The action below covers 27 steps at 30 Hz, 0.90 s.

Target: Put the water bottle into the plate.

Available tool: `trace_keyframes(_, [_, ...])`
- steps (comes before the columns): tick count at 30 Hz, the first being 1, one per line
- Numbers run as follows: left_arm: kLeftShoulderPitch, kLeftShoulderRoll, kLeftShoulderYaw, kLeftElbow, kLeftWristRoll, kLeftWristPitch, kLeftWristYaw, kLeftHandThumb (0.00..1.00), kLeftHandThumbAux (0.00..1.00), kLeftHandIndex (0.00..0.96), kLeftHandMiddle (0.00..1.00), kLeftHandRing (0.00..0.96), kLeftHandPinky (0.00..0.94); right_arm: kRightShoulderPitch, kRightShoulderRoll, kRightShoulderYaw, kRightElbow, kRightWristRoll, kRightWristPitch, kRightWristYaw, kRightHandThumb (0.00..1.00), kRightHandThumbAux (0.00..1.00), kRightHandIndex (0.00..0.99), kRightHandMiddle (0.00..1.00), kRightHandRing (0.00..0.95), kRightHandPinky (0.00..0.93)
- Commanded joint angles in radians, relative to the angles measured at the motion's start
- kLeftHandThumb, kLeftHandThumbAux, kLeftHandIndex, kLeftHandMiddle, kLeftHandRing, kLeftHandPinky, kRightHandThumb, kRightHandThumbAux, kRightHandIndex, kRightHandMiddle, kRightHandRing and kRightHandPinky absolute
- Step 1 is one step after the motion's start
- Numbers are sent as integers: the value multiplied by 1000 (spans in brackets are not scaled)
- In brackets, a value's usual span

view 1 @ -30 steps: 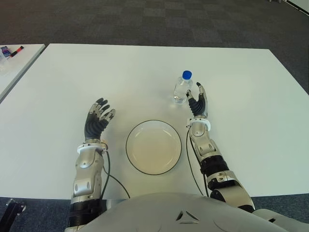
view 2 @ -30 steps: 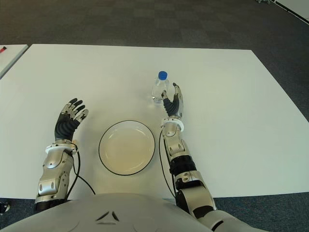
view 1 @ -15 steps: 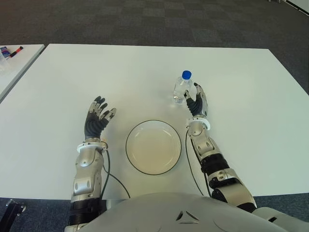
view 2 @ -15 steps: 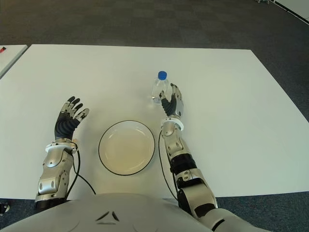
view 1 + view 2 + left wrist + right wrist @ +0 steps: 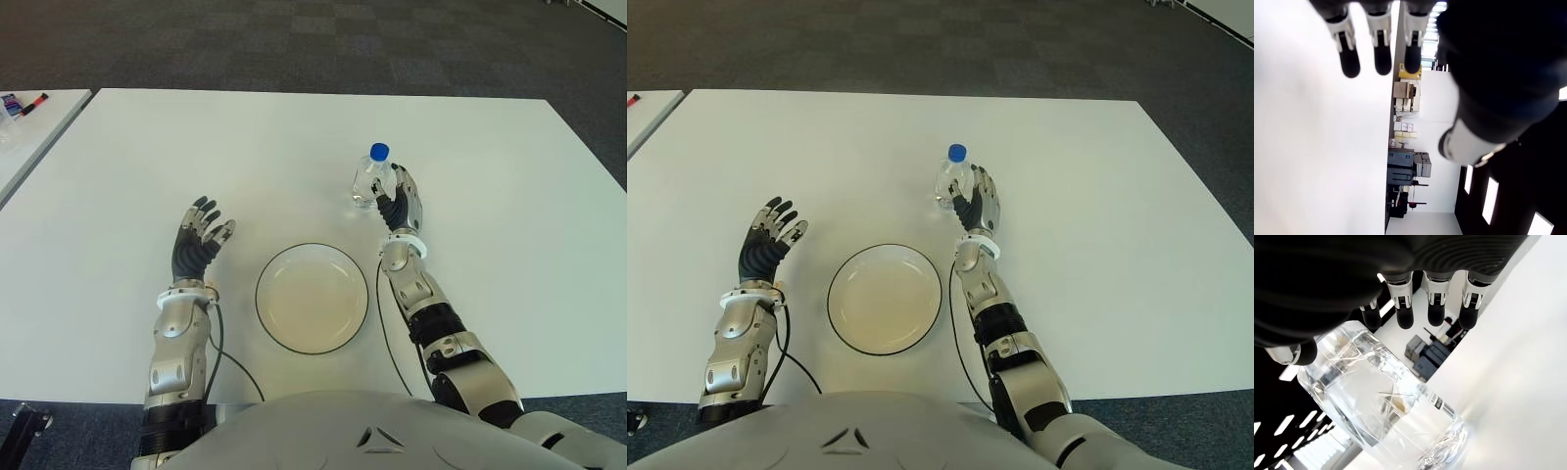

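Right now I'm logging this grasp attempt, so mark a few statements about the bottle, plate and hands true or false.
1. The water bottle stands upright on the table. True.
2. The bottle lies inside the plate. False: it stands beyond the plate, and the plate holds nothing.
3. The right robot hand is beside the bottle, fingers open. True.
4. The left robot hand holds the bottle cap. False: it holds nothing, left of the plate.
5. The cap is red. False: blue.

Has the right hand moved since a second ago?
Yes. The right hand has closed in leftward on the standing water bottle; its fingers now flank the bottle.
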Motion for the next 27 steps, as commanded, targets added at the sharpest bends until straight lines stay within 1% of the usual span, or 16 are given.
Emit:
trace_keyframes(1, [4,-4,1,16,-4,-13,-3,342,838,132,149,155,206,-14,-10,14,24,-23,26,-12,385,192,0,0,0,0])
trace_keyframes(10, [6,-2,2,19,-40,-25,-32,395,811,139,157,170,222,-24,-12,25,40,-33,39,-31,372,190,0,0,0,0])
trace_keyframes(15, [8,-1,1,16,-48,-26,-40,425,791,142,164,184,249,-27,-12,25,44,-29,37,-35,371,193,0,0,0,0])
trace_keyframes(23, [9,-2,-4,18,-38,-30,-35,450,773,148,173,195,253,-28,-11,24,47,-20,29,-32,378,196,0,0,0,0])
trace_keyframes(27, [7,-3,-4,26,-31,-33,-30,458,773,153,173,191,238,-28,-11,24,49,-18,24,-30,383,199,0,0,0,0])
